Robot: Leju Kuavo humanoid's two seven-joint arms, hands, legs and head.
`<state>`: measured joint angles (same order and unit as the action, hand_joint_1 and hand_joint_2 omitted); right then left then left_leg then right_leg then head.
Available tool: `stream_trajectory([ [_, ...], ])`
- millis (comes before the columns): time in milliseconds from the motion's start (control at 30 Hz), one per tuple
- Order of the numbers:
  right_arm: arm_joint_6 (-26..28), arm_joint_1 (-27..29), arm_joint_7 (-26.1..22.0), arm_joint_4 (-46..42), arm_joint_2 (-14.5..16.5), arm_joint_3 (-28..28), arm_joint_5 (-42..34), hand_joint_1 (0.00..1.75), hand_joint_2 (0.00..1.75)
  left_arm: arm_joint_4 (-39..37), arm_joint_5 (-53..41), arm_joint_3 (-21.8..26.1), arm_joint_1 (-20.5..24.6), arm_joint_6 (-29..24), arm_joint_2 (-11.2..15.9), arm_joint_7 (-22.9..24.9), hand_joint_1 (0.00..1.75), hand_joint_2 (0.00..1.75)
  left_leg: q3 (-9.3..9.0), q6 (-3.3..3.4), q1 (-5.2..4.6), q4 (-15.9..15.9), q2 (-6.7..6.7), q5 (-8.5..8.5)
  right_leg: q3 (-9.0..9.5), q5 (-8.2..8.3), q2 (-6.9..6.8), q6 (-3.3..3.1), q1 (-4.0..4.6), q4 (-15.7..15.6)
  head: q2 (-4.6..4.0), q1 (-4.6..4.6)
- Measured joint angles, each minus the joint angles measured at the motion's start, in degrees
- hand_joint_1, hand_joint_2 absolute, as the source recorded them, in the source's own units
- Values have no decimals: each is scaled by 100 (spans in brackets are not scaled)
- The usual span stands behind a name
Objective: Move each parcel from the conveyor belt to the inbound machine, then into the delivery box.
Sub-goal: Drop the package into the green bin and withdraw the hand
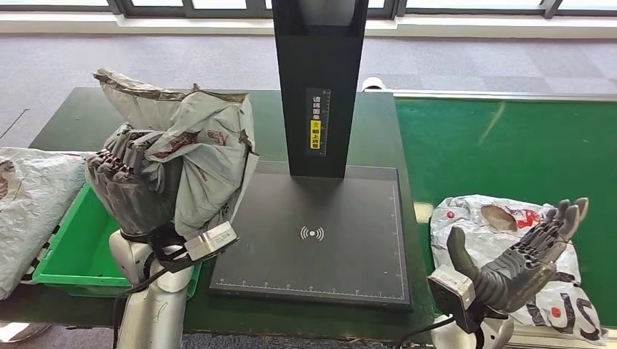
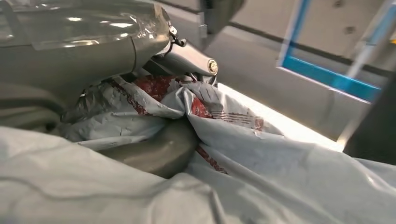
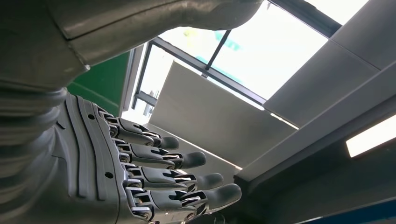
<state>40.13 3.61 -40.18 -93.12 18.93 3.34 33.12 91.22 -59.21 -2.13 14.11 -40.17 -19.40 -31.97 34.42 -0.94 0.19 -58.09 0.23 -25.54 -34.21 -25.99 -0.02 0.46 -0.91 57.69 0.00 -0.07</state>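
- Left hand (image 1: 129,178): I see its fingers (image 1: 116,154) clamped on a crumpled grey parcel (image 1: 200,156); bag folds hide the fingertips.
- Held parcel: beside the inbound machine (image 1: 313,233), above the green box (image 1: 69,251).
- Right hand (image 1: 520,254): fingers (image 3: 187,179) apart, holding nothing, over a second parcel (image 1: 502,218).

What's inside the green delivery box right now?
The green delivery box shows bare green floor where visible. The left hand and its grey parcel cover its right part, and another grey bag overhangs its left edge.
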Motion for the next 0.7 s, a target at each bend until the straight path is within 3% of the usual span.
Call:
stream_trajectory([
  [133, 0, 91, -2, -100, 3, -1, -4, 0, 175, -70, 67, 355, 9, 4, 7, -77, 175, 175, -1, 0, 0, 0, 0, 0, 2, 0, 0, 0, -1, 0, 0, 0],
  [400, 0, 214, -2, -225, 15, -4, -109, 0, 175, -321, 256, 1751, 245, 7, -16, -350, 175, 175, -1, -1, 1, 0, 1, 0, 0, -1, 3, -1, 5, 0, 0, 0],
  [700, 0, 216, -2, -253, 15, -7, -112, 0, 175, -501, -129, 2179, 311, 7, -39, 17, 175, 175, -1, 0, 1, 0, 0, 0, 1, -1, 1, 0, -2, 0, 0, 0],
])
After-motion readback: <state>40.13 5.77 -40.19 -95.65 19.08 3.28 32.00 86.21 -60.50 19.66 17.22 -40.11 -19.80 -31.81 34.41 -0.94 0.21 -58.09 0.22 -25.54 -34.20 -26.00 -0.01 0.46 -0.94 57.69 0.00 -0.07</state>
